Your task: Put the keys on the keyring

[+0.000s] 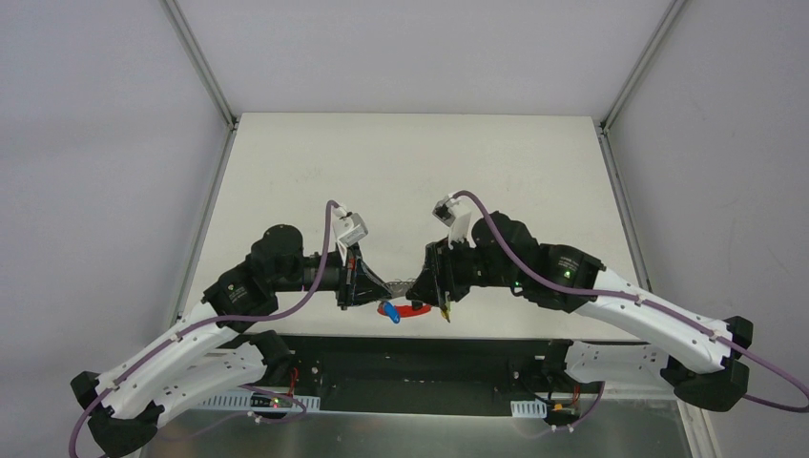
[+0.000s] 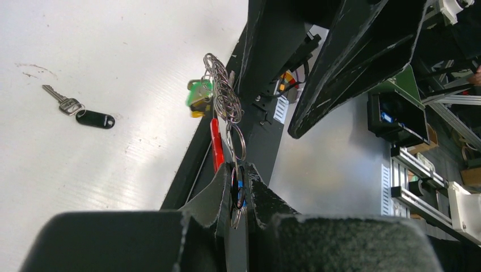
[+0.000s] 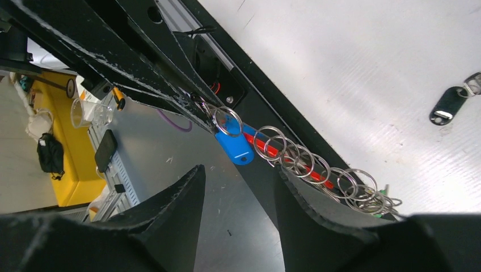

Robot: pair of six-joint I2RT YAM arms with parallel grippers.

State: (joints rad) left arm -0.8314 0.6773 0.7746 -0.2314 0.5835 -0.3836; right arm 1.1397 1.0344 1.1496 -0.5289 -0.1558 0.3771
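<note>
**A:** So, where is the keyring?

**B:** Up off the worktop, over the middle of its near edge, between the two grippers. Its red curve hangs alongside a chain of rings. The blue key is at one end, and the green key is bunched with a yellow key at the other. A black-headed key lies flat on the worktop, well apart from the bunch.

**A:** Who has hold of it?

**B:** The left gripper is clamped tight on the end ring beside the blue key. The right gripper has its fingers apart with nothing between them. The green end of the chain sits just beside one finger, and I can't tell whether it touches.

**A:** What could go wrong from here?

**B:** The whole bunch seems to hang from one pinch on a thin ring. If that ring twists or slips, I'd expect everything to drop past the near edge onto the black frame, which is awkward to reach. The slack chain can also swing, so the right fingers might close on the wrong ring or on nothing.

**A:** And the arms?

**B:** Both reach inward from their bases with elbows out. The wrists are turned so the grippers face each other tip to tip, near one another above that near edge.
</note>
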